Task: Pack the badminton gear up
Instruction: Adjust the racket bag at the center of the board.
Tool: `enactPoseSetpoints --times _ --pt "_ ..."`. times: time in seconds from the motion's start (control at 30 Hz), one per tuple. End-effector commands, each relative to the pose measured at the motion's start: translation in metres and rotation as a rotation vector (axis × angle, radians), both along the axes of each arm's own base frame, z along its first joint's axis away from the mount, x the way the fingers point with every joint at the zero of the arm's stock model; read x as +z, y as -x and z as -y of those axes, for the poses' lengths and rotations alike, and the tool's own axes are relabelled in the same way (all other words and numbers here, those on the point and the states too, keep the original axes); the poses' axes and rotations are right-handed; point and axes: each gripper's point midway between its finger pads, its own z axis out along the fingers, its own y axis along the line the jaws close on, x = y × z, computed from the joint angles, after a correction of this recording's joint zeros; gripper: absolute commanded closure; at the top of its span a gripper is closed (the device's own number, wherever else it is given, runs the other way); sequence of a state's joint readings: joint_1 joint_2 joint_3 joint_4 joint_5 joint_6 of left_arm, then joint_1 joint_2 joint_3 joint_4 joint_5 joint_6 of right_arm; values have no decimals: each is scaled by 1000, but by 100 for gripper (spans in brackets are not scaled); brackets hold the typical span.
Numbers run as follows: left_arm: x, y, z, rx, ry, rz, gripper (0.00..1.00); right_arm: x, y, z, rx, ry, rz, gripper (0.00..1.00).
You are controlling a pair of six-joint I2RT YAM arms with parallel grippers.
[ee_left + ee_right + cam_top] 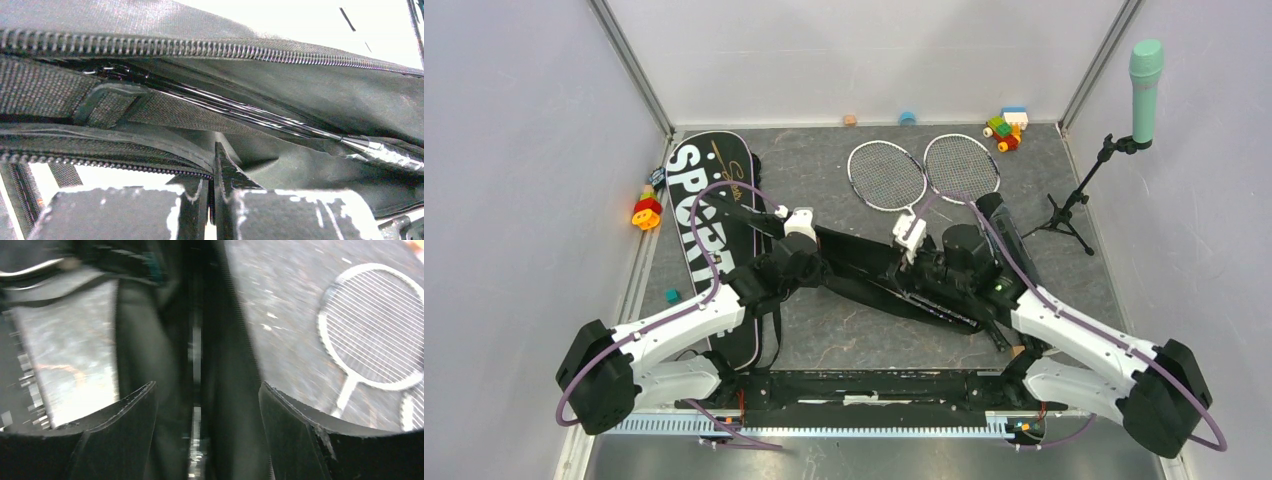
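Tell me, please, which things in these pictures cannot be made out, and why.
1. Right wrist view: motion blur; the dark strip inside the right gripper cannot be identified.
2. Top view: the handles of the rackets are hidden behind the right arm and the open bag.
3. Left wrist view: the glossy black rod inside that bag is cut off by fabric; what it is remains unclear.

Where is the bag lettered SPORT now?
In the top view, the SPORT bag lies along the table's left side, under the left arm, beside a yellow toy block.
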State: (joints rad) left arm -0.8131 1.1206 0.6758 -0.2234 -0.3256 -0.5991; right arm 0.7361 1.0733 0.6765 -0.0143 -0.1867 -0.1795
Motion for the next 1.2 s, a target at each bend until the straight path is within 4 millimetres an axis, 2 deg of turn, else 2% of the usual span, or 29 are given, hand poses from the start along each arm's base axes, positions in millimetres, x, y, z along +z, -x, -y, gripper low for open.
enactPoseSetpoints --times 0.0,0.03,0.1,0.27,0.37,0.47,0.57,0.73,0.83,1.0,1.1,1.17 --pt "27 -17 5 54 69 89 98 4 63 -39 349 -142 -46 22" --pt "28 -18 6 52 73 91 98 0 66 -44 362 -133 -56 22" --pt "29 -18 8 47 81 92 98 -13 59 -53 336 -90 -81 23" --pt "26 -15 10 30 85 81 98 -21 12 -71 185 -53 -25 24" --pt "24 -14 10 28 89 79 98 -27 -5 -76 134 -45 1 27" --pt "23 -14 8 32 80 79 98 -31 -9 -77 117 -52 -4 32" --pt "21 -14 6 36 71 78 98 -26 -8 -76 117 -64 10 34" --pt "20 -14 6 39 68 78 98 1 4 -83 183 -135 24 38" --pt "20 -15 6 38 71 82 98 6 9 -92 225 -164 -4 32" --pt "17 -15 4 45 60 78 98 8 -2 -108 230 -182 -11 23" --pt "16 -14 4 48 59 73 98 8 -12 -112 208 -174 9 23" --pt "17 -14 3 49 63 76 98 -2 -23 -106 152 -135 20 24"
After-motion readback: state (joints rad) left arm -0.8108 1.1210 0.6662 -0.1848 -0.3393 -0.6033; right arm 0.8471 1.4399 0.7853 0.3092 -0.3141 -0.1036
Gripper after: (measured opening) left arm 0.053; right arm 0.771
